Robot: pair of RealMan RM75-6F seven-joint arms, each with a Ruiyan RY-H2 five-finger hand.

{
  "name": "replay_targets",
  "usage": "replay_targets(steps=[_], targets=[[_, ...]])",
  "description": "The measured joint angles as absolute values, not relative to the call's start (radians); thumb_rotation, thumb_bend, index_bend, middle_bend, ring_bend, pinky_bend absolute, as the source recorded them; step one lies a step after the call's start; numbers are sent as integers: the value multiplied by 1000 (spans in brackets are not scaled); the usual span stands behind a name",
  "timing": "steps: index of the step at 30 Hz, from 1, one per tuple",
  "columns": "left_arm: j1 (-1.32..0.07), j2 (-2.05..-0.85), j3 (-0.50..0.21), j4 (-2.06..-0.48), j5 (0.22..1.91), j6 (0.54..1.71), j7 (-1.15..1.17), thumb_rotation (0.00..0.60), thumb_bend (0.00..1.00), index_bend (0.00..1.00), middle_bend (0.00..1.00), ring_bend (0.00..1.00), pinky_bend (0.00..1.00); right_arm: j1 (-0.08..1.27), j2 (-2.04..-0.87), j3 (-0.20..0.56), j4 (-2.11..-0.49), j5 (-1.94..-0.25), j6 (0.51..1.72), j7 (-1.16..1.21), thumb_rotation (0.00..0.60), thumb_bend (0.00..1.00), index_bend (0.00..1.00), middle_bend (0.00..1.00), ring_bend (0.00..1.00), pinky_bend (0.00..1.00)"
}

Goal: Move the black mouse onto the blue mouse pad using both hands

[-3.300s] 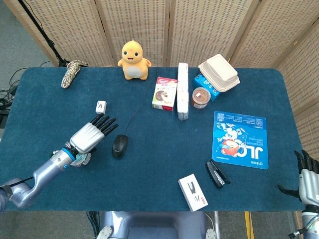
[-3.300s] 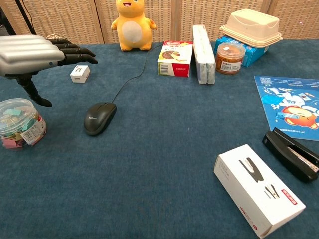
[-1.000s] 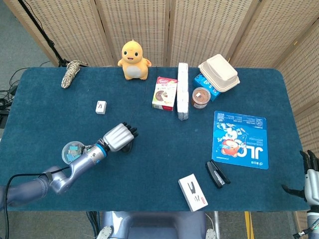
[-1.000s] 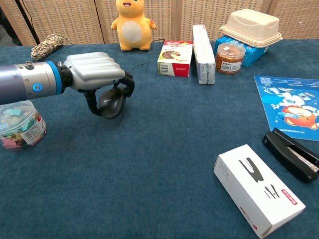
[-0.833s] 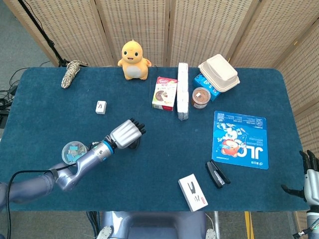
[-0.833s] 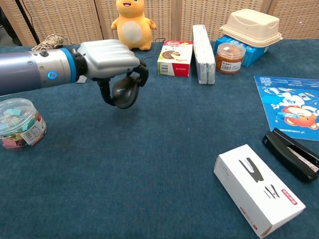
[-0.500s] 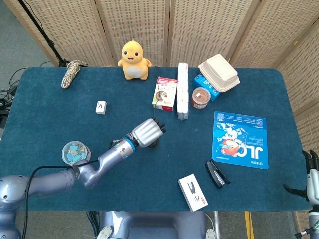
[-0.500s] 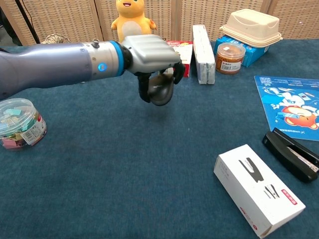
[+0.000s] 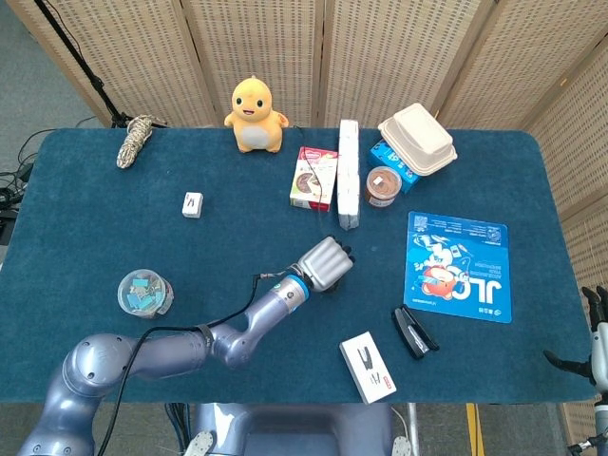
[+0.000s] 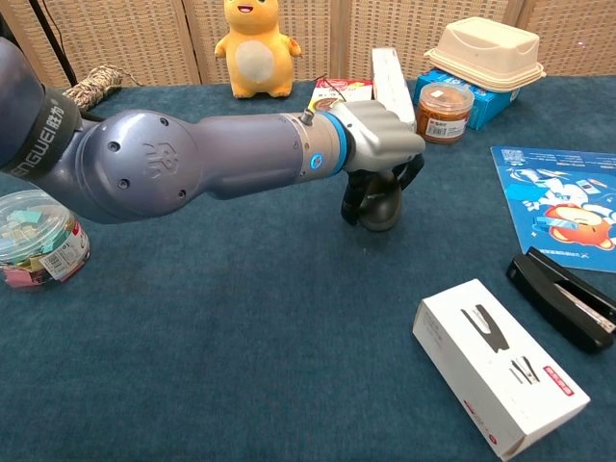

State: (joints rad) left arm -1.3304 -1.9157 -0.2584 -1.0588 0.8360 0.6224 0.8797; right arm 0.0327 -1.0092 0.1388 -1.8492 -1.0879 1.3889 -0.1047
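black mouse (image 10: 379, 205) is gripped under the curled fingers of the left hand (image 10: 377, 144), mid-table, well left of the blue mouse pad (image 9: 460, 267). right hand (image 9: 598, 334) waits at the table's near-right edge, fingers apart, holding nothing. step judged: set the mouse down on the table; next calls for the left hand to release it.

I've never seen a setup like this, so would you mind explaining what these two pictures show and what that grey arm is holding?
It is a two-armed robot with human-like hands, working at a blue-covered table. One picture looks down from its head, the other forward from its chest. The left hand grips the black mouse, partway towards the blue mouse pad. The right hand waits open at the table's edge. Nearby lie a stapler, a white box and a yellow plush toy.
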Motion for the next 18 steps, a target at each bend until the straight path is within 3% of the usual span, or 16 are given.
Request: replay_targets(steps=[3, 6, 13, 18], targets=[[-1341, -1915, -246, -1065, 792, 627, 891, 600, 30, 212, 167, 108, 324, 34, -1009, 139, -1858, -1087, 1390, -107, 600, 0, 0, 0, 0, 0], [-1347, -1902, -238, -1097, 762, 634, 893, 600, 0, 27, 14, 2, 205, 33, -1010, 139, -1855, -1090, 1394, -109, 600, 0, 0, 0, 0, 0], [-1333, -1816, -227, -1242, 749, 685, 870, 600, 0, 0, 0, 0, 102, 37, -1020, 136, -1857, -1086, 1396, -134, 600, 0, 0, 0, 0, 0], [-1295, -1683, -208, -1393, 764, 742, 849, 600, 0, 0, 0, 0, 53, 47, -1037, 139, -1859, -1066, 1395, -175, 600, 0, 0, 0, 0, 0]])
